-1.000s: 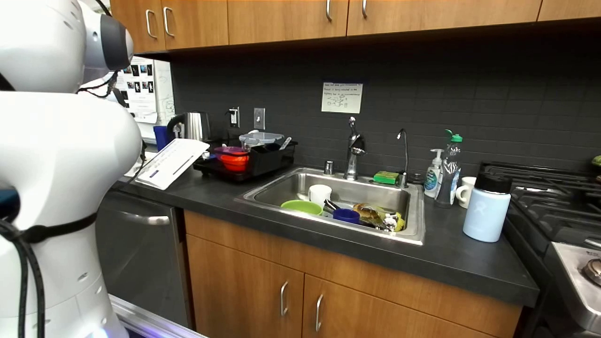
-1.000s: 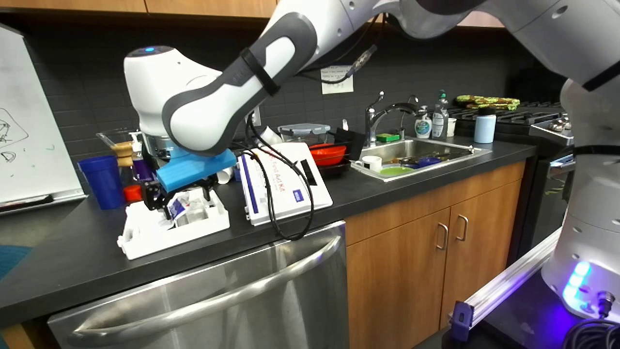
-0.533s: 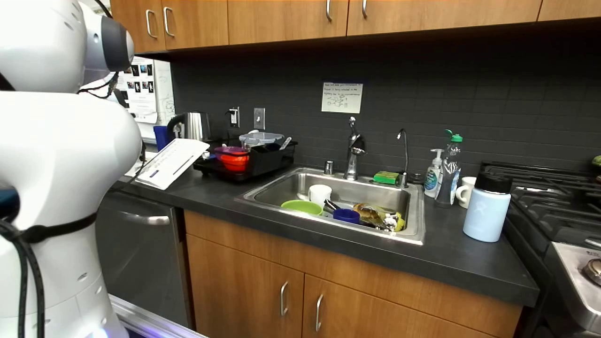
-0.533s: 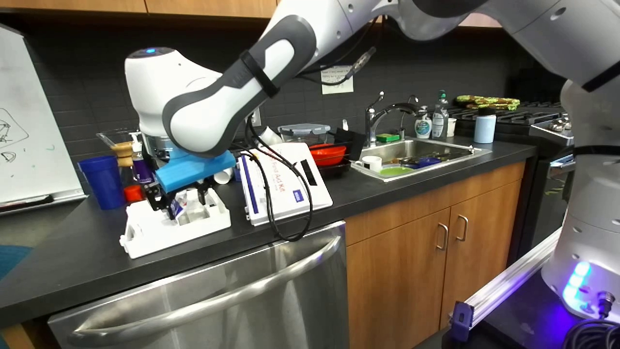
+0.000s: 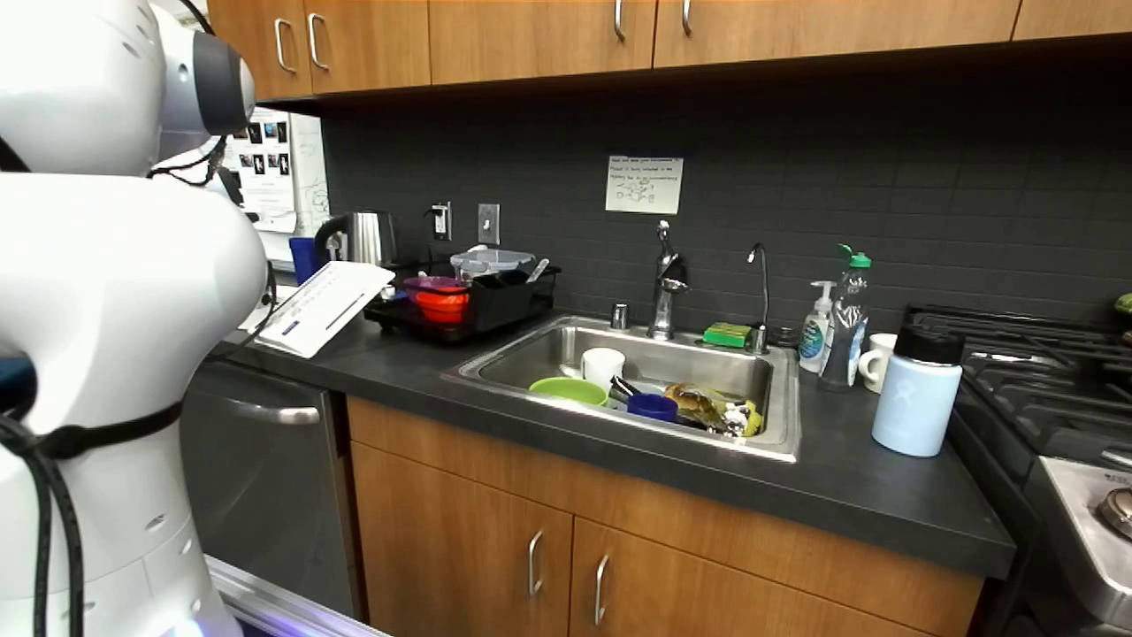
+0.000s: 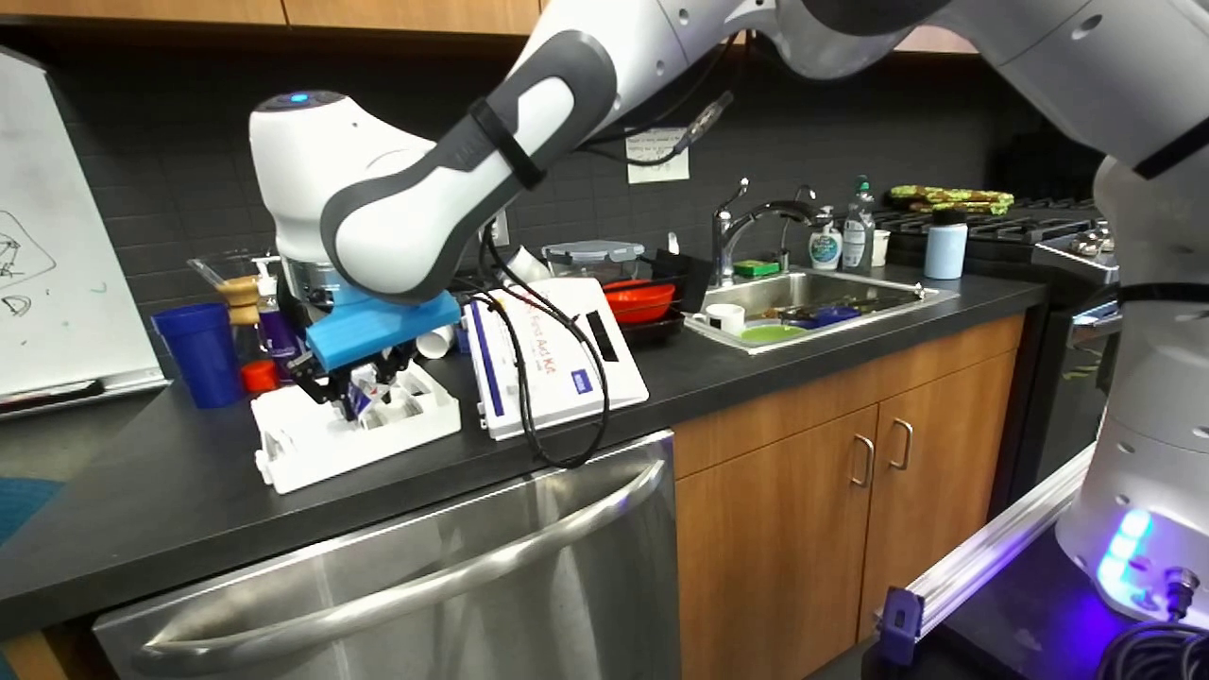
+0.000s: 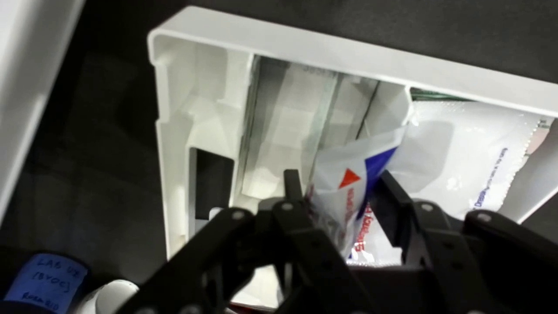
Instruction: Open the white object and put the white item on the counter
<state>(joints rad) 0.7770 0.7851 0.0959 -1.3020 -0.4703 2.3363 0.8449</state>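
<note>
The white tray (image 7: 279, 38) lies open, so I judge I'm grasping: my fingers (image 7: 394, 213) stand partway apart, white packet (image 7: 346, 183) between them over the tray, grip unclear. Next I should pinch, lift, set it on the worktop (image 6: 170, 482) beside the tray.

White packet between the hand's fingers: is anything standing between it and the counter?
Yes: the white box. In the wrist view the packet sits within its side walls, so it would probably need lifting over the rim to reach the counter.
</note>
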